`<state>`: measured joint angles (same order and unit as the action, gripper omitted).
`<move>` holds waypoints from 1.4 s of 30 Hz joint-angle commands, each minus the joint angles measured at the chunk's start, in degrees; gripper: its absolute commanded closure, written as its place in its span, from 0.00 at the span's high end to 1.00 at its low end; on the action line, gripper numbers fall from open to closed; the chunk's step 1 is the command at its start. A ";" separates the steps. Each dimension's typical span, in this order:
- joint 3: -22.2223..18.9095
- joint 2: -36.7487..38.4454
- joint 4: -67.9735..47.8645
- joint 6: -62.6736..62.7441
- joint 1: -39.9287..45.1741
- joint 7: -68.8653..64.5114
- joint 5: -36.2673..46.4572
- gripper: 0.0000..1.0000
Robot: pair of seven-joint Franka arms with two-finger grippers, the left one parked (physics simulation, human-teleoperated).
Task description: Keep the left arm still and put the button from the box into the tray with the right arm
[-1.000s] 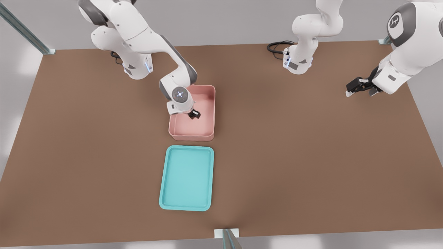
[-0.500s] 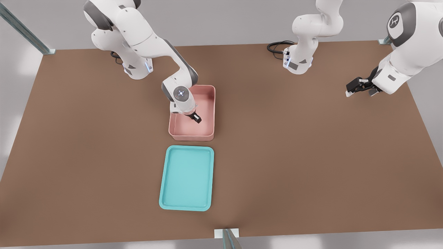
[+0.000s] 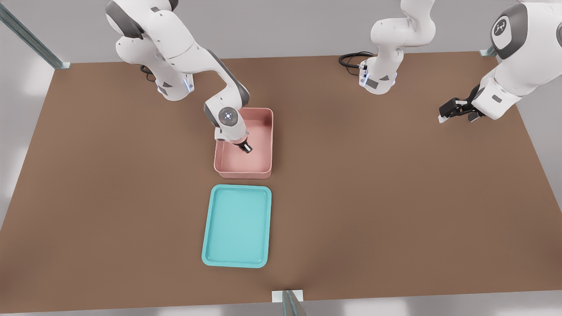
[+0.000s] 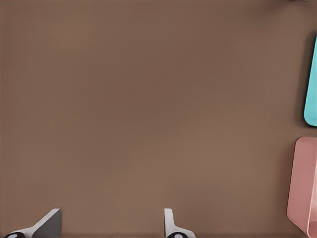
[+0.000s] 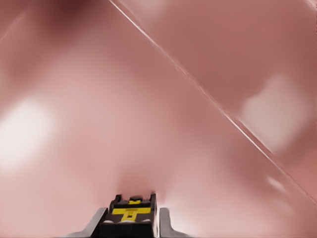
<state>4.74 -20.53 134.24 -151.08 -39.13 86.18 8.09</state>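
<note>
My right arm reaches down into the pink box (image 3: 265, 136), and its gripper (image 3: 246, 148) hangs low inside, close to the floor. In the right wrist view the gripper (image 5: 131, 224) is shut on the button (image 5: 130, 214), a small black body with yellow on top, held between the two fingers (image 5: 97, 224). Pink box floor and walls (image 5: 163, 99) fill the rest of that view. In the front view the button is hidden by the gripper. The turquoise tray (image 3: 215, 228) lies flat just in front of the box, nearer the camera.
Brown tabletop (image 3: 395, 197) spreads around both containers. The parked arm (image 3: 505, 87) hovers at the front view's right, and its base (image 3: 377, 79) and cable stand at the back. Edges of the tray (image 4: 312, 84) and box (image 4: 303, 183) show in the left wrist view.
The right arm's wrist has swung a little toward the back of the box, and the gripper's fingers have drawn together from a wider stance to a narrow one.
</note>
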 commanded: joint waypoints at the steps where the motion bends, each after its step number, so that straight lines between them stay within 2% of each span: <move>1: 0.01 -0.04 0.32 -0.71 0.02 -0.31 -0.01 0.36; 2: 0.01 -0.04 0.32 -0.71 -0.07 -0.57 -0.01 0.23; 4: 0.71 0.13 0.32 -0.62 0.02 -0.93 -0.01 0.21; 7: 0.89 4.52 -1.08 4.73 2.12 -5.05 0.17 0.21; 8: 0.89 6.02 -5.55 11.93 4.41 -9.26 0.34 0.22; 10: 0.80 4.53 -21.64 24.25 11.18 -22.89 0.34 0.22; 11: 0.45 -0.38 -32.45 27.24 13.64 -28.43 0.26 0.22; 12: 0.36 -8.47 -46.16 31.19 16.89 -35.02 -0.01 0.22; 14: -0.43 -22.44 -63.29 31.46 18.04 -40.03 -2.03 0.22; 15: -0.87 -27.98 -68.32 31.20 18.13 -41.27 -2.38 0.22; 16: -2.19 -31.06 -69.11 28.74 18.13 -43.55 -3.44 0.22; 20: -2.19 -35.28 -69.03 22.58 15.49 -42.06 -8.53 0.22; 21: -2.19 -35.46 -68.94 22.06 15.31 -41.44 -8.80 0.35; 22: -2.19 -35.37 -68.94 22.14 15.31 -41.44 -8.80 1.00; 24: -2.19 -35.20 -69.11 22.58 15.40 -41.53 -8.80 1.00; 26: -1.13 -33.62 -70.43 28.29 15.84 -41.62 -8.45 1.00; 28: -0.96 -26.50 -70.52 36.73 15.58 -42.67 -8.45 1.00; 30: -1.66 -17.53 -70.52 47.27 15.75 -50.93 -8.71 1.00; 31: -2.36 -16.04 -70.52 51.58 16.45 -58.57 -8.97 1.00; 32: -2.19 -15.77 -70.61 55.97 20.41 -71.66 -9.76 1.00; 33: -2.01 -14.90 -72.10 62.21 23.22 -88.88 -16.18 1.00; 34: -2.28 -9.46 -71.14 67.93 24.72 -99.97 -19.08 1.00; 35: -2.36 2.32 -62.71 69.51 25.33 -100.86 -18.91 1.00; 36: -2.98 10.59 -55.85 71.36 27.00 -98.31 -17.77 1.00; 39: -4.30 14.90 -49.34 71.27 28.32 -97.69 -14.16 1.00; 42: -4.30 14.90 -49.43 71.45 28.58 -97.17 -14.16 1.00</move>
<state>0.45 -5.89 84.61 -86.10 -9.71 24.71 -6.31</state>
